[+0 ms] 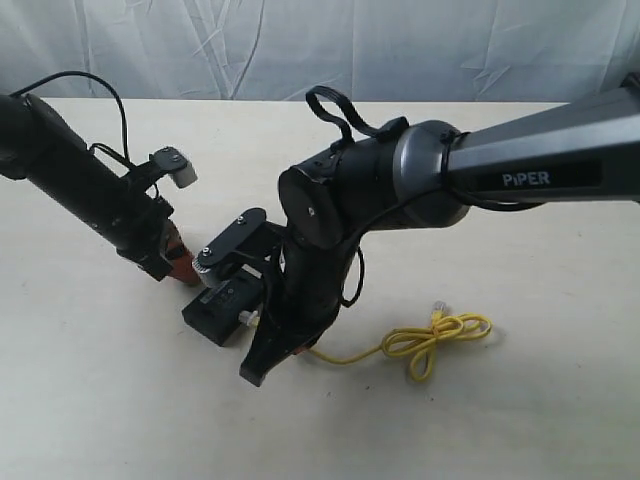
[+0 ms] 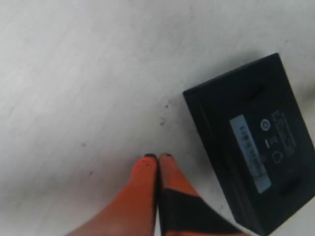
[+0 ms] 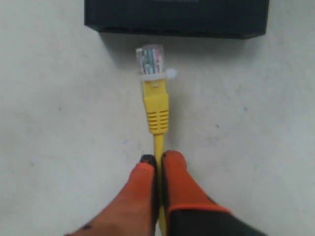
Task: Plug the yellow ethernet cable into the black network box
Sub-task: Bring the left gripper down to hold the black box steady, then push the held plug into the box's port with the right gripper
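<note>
Right gripper (image 3: 157, 160): fingers pinching yellow ethernet cable (image 3: 156, 105)
Clear plug (image 3: 150, 60): near black network box (image 3: 177, 17), apart
Left gripper (image 2: 157, 158): fingers pressed together

From high up, the exterior view looks steeply down across the counter (image 1: 90, 420) toward its far edge. Both wrist views sit close above the surface, looking past the left gripper (image 2: 157, 157) and right gripper (image 3: 158, 158); all three views share the black network box (image 1: 213, 314).
</note>
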### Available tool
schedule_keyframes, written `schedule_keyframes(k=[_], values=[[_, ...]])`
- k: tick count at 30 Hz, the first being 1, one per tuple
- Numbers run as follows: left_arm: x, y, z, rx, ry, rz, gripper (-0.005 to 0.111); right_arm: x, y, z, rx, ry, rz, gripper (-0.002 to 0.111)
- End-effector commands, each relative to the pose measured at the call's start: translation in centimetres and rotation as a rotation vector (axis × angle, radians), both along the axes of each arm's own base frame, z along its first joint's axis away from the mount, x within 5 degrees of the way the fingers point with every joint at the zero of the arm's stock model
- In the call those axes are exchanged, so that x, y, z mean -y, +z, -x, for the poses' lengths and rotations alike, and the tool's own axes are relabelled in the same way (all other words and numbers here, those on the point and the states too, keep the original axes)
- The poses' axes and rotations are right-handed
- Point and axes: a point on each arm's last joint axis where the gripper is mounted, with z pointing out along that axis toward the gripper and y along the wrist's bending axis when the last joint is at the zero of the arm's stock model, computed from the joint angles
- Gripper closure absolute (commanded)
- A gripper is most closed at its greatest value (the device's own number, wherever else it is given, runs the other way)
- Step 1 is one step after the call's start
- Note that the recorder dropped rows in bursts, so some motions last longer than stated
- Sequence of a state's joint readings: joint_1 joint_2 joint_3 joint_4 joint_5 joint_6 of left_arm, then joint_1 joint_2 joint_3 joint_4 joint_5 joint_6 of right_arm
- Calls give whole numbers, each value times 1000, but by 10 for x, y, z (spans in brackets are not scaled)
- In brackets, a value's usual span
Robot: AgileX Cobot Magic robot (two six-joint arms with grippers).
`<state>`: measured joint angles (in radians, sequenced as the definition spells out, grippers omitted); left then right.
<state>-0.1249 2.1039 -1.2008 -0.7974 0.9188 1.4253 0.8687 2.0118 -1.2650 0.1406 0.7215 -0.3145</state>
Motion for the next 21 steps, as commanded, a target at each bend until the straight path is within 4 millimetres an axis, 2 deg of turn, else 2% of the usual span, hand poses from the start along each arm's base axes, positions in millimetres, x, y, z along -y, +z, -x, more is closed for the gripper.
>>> schedule_keyframes(k=[1,11,16,19,21], values=[[10,0,2,51,-113,54,107,-1,-3,-2,28,6,-10,109],[13,3,6,49,-184,109,107,8,-10,-8,92,115,115,109],[16,-14,6,15,-185,146,107,-3,-15,-1,121,163,95,109],[16,-15,7,9,-186,151,107,0,-24,1,87,169,139,109],[16,-15,7,9,-184,152,107,0,-22,0,97,199,135,109]])
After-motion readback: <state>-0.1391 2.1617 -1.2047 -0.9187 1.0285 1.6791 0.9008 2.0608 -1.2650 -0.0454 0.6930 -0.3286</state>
